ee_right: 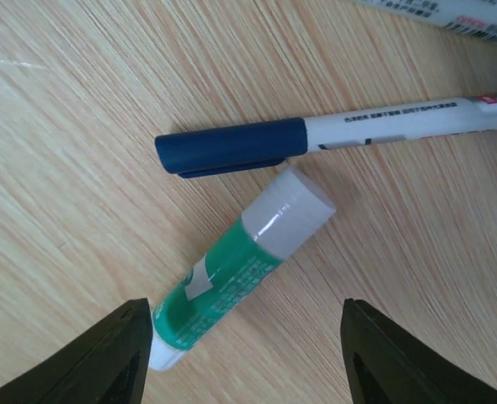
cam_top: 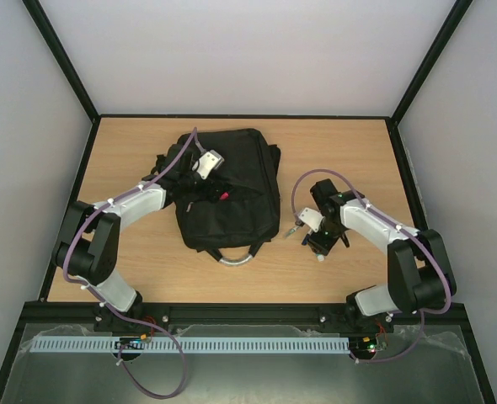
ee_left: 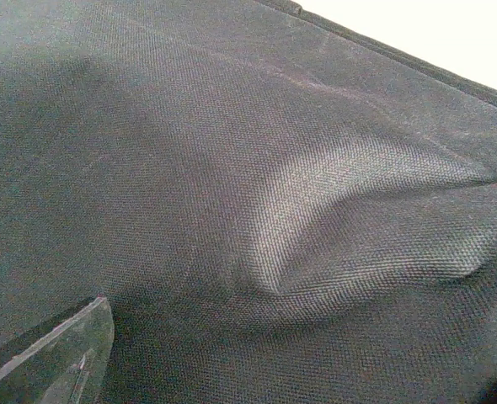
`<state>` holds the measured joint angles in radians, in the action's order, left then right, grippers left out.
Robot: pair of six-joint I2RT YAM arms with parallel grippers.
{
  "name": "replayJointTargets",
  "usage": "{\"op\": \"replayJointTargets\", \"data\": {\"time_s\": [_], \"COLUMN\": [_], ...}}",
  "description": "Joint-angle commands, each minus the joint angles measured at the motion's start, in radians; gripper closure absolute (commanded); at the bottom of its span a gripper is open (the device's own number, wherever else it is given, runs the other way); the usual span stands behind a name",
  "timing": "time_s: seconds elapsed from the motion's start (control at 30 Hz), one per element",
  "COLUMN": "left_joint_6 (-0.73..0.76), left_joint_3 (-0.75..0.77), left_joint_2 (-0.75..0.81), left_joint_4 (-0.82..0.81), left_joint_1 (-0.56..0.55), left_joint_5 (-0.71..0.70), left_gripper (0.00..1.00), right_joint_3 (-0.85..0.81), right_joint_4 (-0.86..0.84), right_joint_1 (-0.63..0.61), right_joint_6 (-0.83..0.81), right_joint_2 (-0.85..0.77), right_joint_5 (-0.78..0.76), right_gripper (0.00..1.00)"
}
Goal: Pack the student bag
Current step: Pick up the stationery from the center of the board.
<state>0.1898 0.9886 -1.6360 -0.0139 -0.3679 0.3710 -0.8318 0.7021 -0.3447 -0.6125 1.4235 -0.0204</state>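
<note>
Two tools, both released. Right tool point(ee_right: 247, 313) hangs spread over a glue stick point(ee_right: 240, 269) beside a pen point(ee_right: 316, 139) on the surface point(cam_top: 333, 151). Left tool point(cam_top: 206, 189) gapes on the bag point(cam_top: 240, 164), mid-surface. Step: fetching stationery. Next: lower, straddle the stick, clench.

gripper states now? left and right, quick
Left gripper: open, over the student bag, nothing visibly held.
Right gripper: open above the glue stick, holding nothing.
</note>
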Motion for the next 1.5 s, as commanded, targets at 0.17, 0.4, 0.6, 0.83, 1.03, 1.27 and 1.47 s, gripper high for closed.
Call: {"op": "replayJointTargets", "data": {"time_s": [0.17, 0.4, 0.6, 0.83, 1.03, 1.27, 1.47], "left_joint_6": [-0.01, -0.016, -0.02, -0.008, 0.02, 0.042, 0.065], "left_joint_3": [0.016, 0.0, -0.009, -0.002, -0.025, -0.042, -0.034], "left_joint_2": [0.026, 0.038, 0.037, 0.036, 0.064, 0.073, 0.09], "left_joint_4": [-0.003, -0.005, -0.01, 0.007, 0.026, 0.031, 0.085], "left_joint_1": [0.006, 0.006, 0.006, 0.007, 0.018, 0.024, 0.035], "left_joint_5": [0.015, 0.025, 0.041, 0.047, 0.059, 0.098, 0.14], "left_gripper": [0.08, 0.08, 0.08, 0.08, 0.07, 0.07, 0.07], "right_joint_3": [0.075, 0.076, 0.071, 0.037, -0.12, -0.361, -0.486], "right_joint_4": [-0.114, -0.094, -0.056, -0.012, 0.08, 0.125, 0.078], "right_joint_1": [-0.025, 0.004, 0.03, 0.052, 0.056, -0.007, -0.126], "right_joint_6": [0.041, 0.039, 0.044, 0.064, 0.079, 0.093, 0.057], "right_joint_2": [0.046, 0.042, 0.031, 0.031, 0.002, 0.032, 0.089], "right_joint_5": [-0.195, -0.204, -0.151, -0.093, -0.016, 0.101, 0.137], "right_gripper": [0.44, 0.59, 0.73, 0.86, 0.88, 0.88, 0.88]}}
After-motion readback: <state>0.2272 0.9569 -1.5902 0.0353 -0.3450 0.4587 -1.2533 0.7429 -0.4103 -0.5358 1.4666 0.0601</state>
